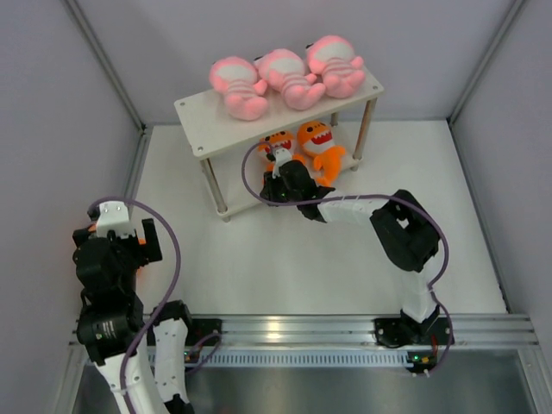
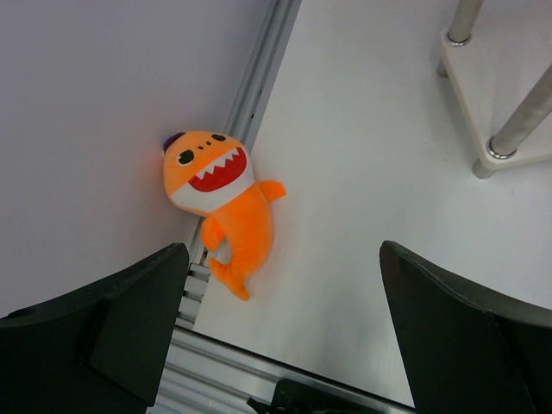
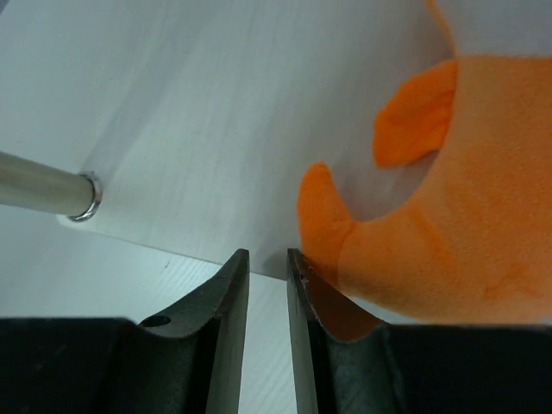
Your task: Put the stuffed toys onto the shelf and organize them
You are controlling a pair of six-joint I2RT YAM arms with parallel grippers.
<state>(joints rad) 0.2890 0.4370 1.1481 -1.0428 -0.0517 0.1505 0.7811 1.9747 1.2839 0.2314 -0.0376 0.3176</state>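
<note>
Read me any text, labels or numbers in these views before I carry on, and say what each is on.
No readable text in any view.
Orange sharks, pink toys, shelf: no print visible.
Left arm, right arm: any markings are too small to read.

From above, the right fingers [image 1: 279,162] are covering the body of the orange shark [image 1: 278,140] at 9 o'clock of its neighbour [image 1: 317,142], and the left arm [image 1: 108,259] is blocking the third shark [image 2: 226,203] by the wall. The right wrist view is cropping a shark [image 3: 448,233] at 3 o'clock, head unseen. The left wrist view is cutting the shelf [image 2: 492,86] off at 1 o'clock, leaving only legs and a corner.
</note>
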